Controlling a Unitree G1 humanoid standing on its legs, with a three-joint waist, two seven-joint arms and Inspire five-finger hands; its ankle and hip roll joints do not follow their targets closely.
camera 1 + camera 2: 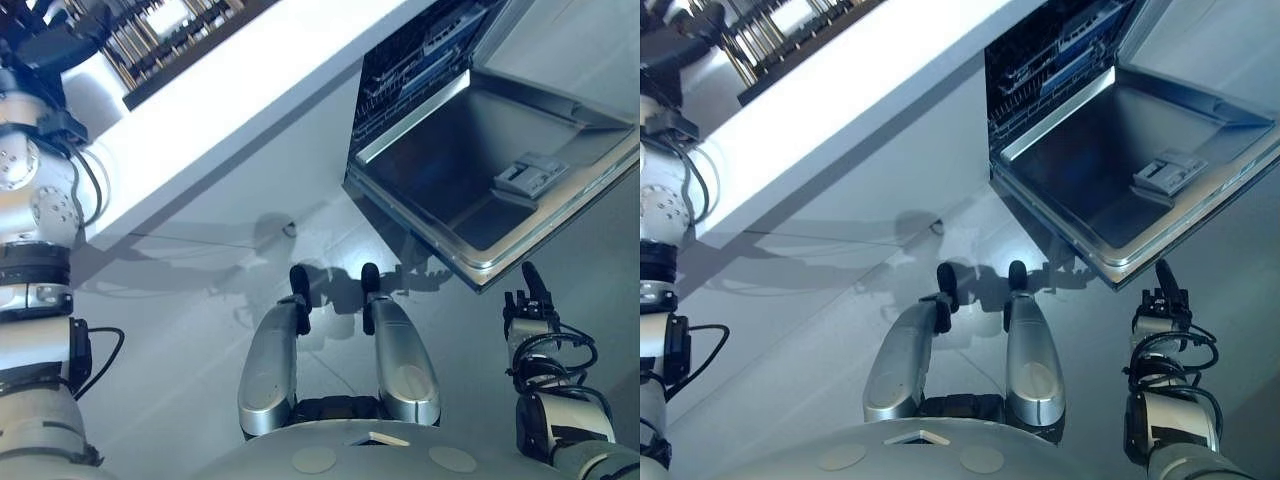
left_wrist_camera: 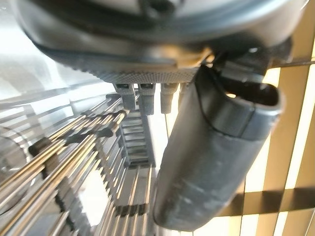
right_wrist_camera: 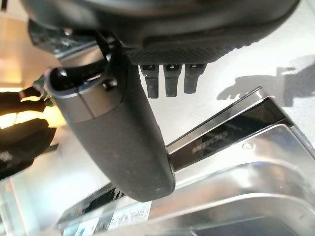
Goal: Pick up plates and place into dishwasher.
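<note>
A wire dish rack stands on the white counter at the far left. My left hand hovers over its metal tines, fingers straight and holding nothing. I cannot make out a plate among the tines. The dishwasher stands open at the right, its steel door folded down. My right hand hangs low beside the door's front corner, open and empty; the right wrist view shows the door's edge just past its fingers.
The dishwasher's inner rack holds dark and blue parts. A detergent compartment sits in the door. The counter's front edge overhangs the grey floor between the counter and the door.
</note>
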